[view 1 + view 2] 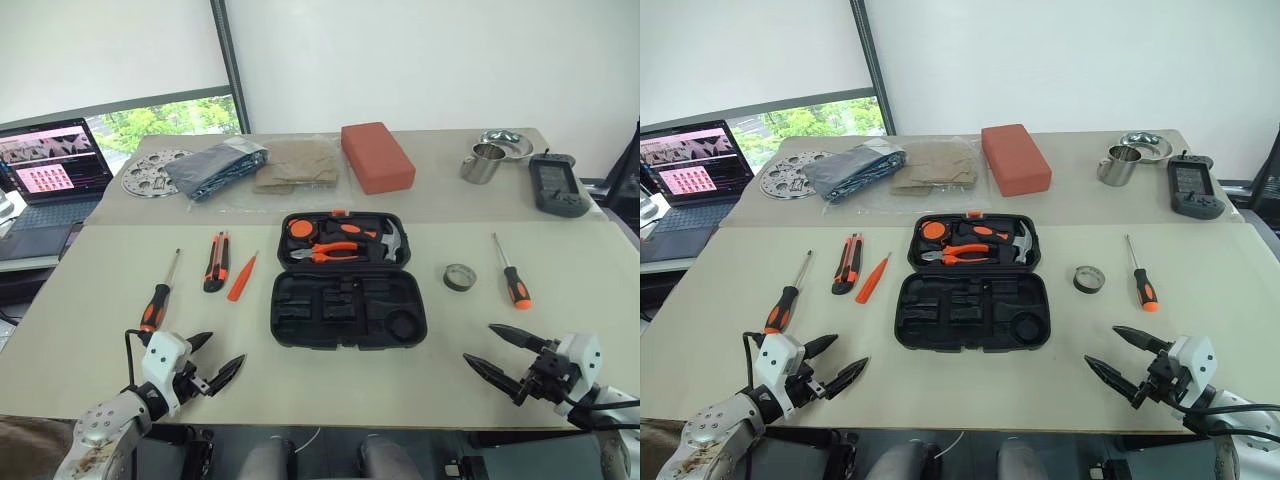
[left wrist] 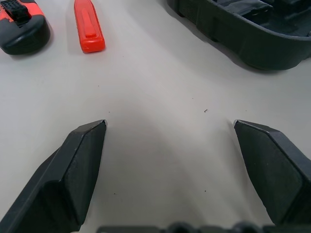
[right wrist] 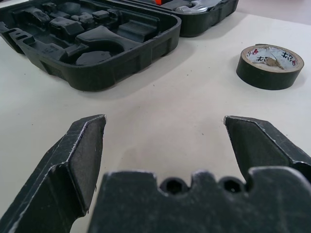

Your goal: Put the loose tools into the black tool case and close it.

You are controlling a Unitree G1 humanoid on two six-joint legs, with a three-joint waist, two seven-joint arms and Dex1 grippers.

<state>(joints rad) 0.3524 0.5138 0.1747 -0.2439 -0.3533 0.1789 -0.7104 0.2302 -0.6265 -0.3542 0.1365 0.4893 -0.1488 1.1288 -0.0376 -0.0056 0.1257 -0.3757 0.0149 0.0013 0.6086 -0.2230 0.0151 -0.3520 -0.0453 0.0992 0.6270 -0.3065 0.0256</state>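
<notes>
The black tool case lies open mid-table, its far half holding pliers and a hammer, its near half showing bare slots. Left of it lie a screwdriver, a utility knife and a slim orange tool. To its right sit the tape roll and a second screwdriver. My left gripper hovers open near the front edge, just below the left screwdriver's handle. Open too, my right gripper hangs at the front right, below the tape roll.
On the far table lie a red-orange block, a bagged grey cloth, a tan cloth, a perforated metal disc, a steel cup, a bowl and a handheld controller. A laptop stands far left.
</notes>
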